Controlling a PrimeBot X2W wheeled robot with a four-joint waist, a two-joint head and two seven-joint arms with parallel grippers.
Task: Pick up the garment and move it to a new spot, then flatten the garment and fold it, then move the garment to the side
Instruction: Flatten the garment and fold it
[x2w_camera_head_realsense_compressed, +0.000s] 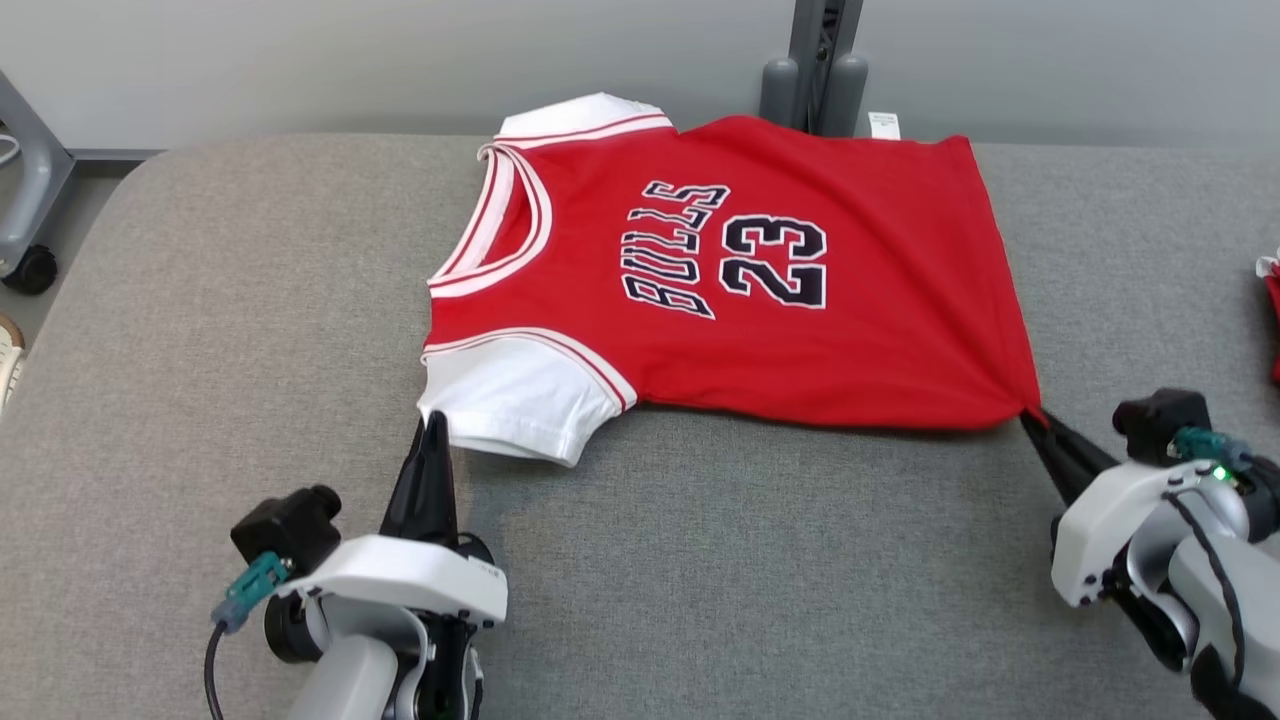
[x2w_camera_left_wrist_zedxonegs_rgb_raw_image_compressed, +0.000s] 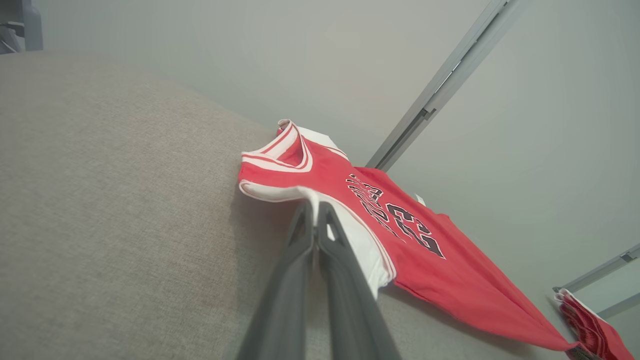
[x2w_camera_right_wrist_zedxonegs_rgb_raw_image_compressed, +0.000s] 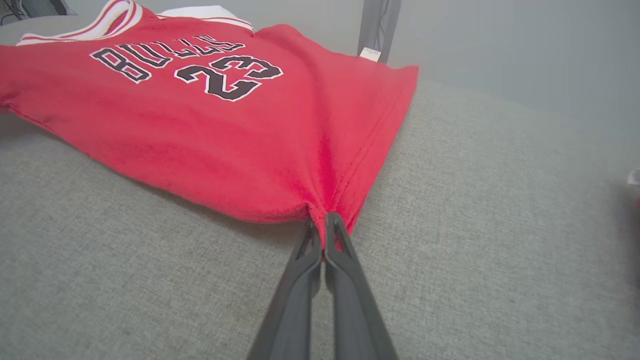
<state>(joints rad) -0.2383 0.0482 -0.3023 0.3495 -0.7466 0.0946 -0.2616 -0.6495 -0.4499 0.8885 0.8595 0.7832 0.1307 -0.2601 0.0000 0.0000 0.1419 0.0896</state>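
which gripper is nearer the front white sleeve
Left. The left gripper is shut on the sleeve at its edge; the right gripper pinches the hem corner at the jersey's other end.

The white sleeve of the red jersey is pinched at its edge by the left gripper, whose dark fingers are pressed together. The jersey is spread on a grey padded surface; a second red garment is seen at the right edge.
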